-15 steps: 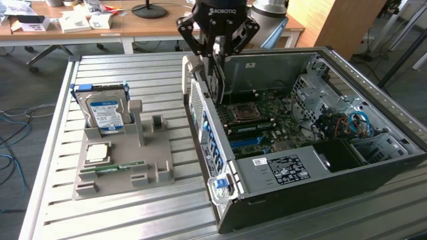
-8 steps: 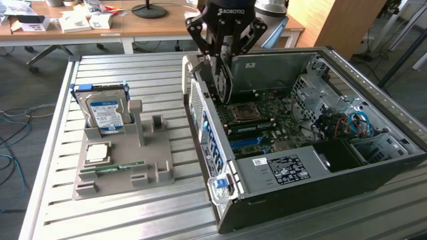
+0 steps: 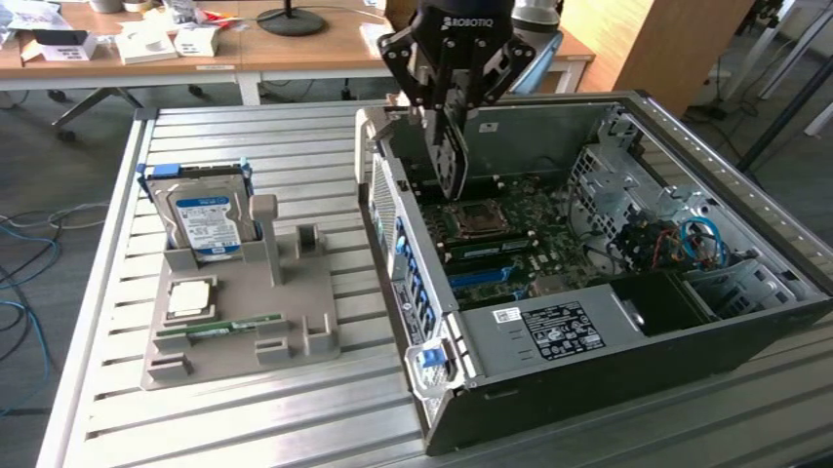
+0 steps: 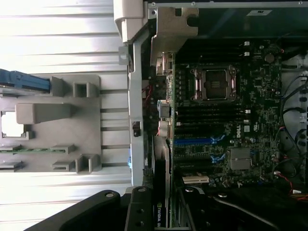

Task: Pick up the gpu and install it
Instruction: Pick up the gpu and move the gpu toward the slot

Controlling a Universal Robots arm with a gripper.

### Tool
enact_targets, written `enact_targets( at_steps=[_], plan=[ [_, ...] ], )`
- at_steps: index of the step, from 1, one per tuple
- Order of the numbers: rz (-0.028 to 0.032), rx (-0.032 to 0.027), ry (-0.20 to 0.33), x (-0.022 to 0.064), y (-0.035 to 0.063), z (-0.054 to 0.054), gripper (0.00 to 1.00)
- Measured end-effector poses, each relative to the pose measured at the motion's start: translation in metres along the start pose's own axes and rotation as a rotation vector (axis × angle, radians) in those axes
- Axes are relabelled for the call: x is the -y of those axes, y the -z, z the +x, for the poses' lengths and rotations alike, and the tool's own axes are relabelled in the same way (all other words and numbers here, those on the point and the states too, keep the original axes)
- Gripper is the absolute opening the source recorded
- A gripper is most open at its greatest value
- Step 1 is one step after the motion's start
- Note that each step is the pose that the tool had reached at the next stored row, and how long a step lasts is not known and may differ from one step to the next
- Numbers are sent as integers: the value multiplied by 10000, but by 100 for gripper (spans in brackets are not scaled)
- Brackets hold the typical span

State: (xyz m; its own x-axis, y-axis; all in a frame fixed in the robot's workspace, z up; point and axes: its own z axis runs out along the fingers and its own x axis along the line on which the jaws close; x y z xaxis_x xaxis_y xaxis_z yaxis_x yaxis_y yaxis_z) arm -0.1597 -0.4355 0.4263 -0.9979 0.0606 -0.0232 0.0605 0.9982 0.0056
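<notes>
We are gripping the gpu (image 3: pixel 447 156) in the closed pincer (image 3: pixel 454 105) above the open case (image 3: pixel 625 390).
It is hanging upright, edge-on, dark and thin; its top is hiding inside the pincer, its lower edge merging into the interior.

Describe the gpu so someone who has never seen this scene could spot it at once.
Find the open computer case on the slatted metal table. Over its far end hangs the pincer, and the gpu is the thin dark card clamped in it, seen edge-on. Unlike the blue-labelled hard drive and green RAM stick, it is not in the grey holder.
</notes>
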Motion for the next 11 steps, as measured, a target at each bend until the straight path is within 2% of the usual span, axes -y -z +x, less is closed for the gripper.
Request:
enact_targets(
  at_steps=[11],
  plan=[
    [0, 0, 0, -11, -4, -181, 26]
  ],
)
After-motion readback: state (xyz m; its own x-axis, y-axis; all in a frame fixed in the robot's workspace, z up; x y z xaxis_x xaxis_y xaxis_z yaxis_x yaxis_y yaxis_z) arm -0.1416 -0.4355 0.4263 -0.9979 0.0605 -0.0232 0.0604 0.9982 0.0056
